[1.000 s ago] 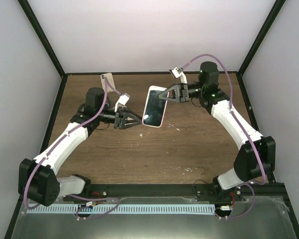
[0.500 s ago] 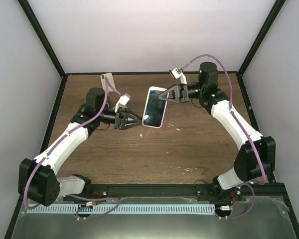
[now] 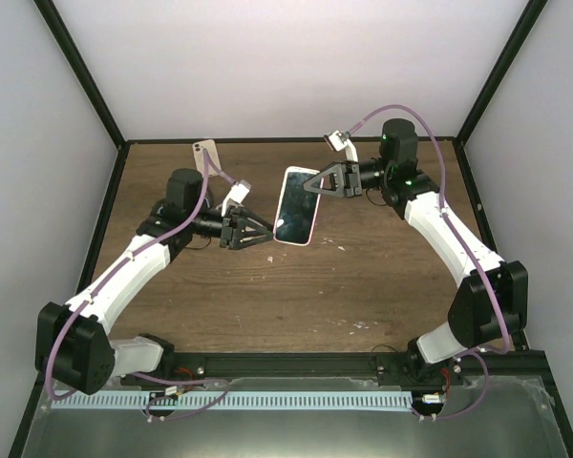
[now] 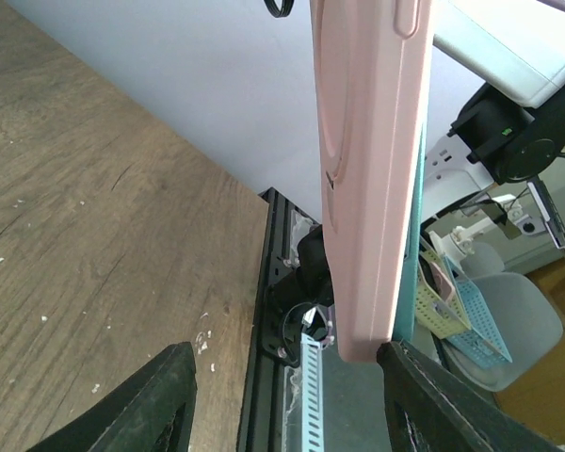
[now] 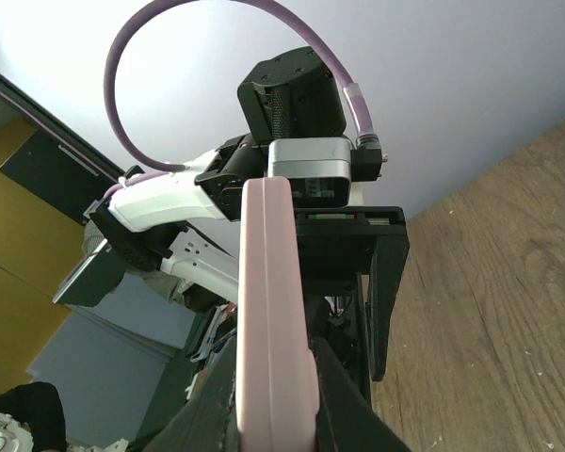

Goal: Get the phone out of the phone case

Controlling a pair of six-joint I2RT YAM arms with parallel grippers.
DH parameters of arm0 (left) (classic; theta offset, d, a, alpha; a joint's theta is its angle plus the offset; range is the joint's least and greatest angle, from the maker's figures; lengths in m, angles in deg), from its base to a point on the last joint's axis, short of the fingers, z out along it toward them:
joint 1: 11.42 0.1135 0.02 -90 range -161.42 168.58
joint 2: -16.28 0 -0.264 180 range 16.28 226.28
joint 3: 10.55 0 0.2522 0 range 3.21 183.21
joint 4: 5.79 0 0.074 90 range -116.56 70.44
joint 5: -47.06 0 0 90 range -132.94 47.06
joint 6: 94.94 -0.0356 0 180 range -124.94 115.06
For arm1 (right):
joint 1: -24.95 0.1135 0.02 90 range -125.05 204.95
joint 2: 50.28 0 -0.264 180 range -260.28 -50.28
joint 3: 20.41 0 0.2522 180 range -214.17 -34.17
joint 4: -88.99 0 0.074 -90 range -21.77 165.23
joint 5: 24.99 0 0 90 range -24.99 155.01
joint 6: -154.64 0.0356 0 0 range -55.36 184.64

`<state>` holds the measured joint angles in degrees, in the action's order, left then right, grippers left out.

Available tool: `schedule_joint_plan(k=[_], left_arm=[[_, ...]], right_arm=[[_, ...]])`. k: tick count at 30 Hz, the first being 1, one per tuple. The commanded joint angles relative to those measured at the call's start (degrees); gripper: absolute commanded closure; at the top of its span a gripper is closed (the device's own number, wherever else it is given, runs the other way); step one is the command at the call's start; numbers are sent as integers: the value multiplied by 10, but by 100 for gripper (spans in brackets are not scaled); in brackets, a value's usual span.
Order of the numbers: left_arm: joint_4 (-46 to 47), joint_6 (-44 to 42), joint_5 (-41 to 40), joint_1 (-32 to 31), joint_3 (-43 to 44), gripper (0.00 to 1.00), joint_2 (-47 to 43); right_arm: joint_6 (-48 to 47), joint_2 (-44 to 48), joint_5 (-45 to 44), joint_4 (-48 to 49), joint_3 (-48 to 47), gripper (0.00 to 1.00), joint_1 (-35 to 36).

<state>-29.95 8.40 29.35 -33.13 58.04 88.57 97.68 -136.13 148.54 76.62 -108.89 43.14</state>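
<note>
We have both arms stretched inward above the surface (image 3: 363, 277), right tool (image 3: 310, 184) clamped on the pink case (image 4: 367, 169) at its far end, phone (image 3: 296, 205) seated inside, held aloft, left tool (image 3: 265, 235) apart, case's near end between its fingers.

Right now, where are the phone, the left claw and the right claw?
phone (image 3: 297, 208), top external view, middle of screen
left claw (image 3: 266, 236), top external view, between its fingertips
right claw (image 3: 311, 184), top external view, between its fingertips
</note>
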Motion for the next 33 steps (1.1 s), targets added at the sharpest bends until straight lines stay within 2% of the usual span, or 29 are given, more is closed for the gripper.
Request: schedule_joint_plan(k=[1, 24, 27, 33], left_arm=[[-6, -22, -4, -11, 3, 44, 9], [-32, -48, -30, -13, 6, 32, 16], [-32, -43, -52, -13, 6, 34, 19], [-43, -41, -104, -12, 21, 45, 41]], right_arm=[[2, 13, -20, 14, -23, 99, 9], [29, 24, -33, 46, -4, 99, 10], [54, 28, -20, 81, 9, 99, 16], [124, 36, 6, 152, 40, 99, 39]])
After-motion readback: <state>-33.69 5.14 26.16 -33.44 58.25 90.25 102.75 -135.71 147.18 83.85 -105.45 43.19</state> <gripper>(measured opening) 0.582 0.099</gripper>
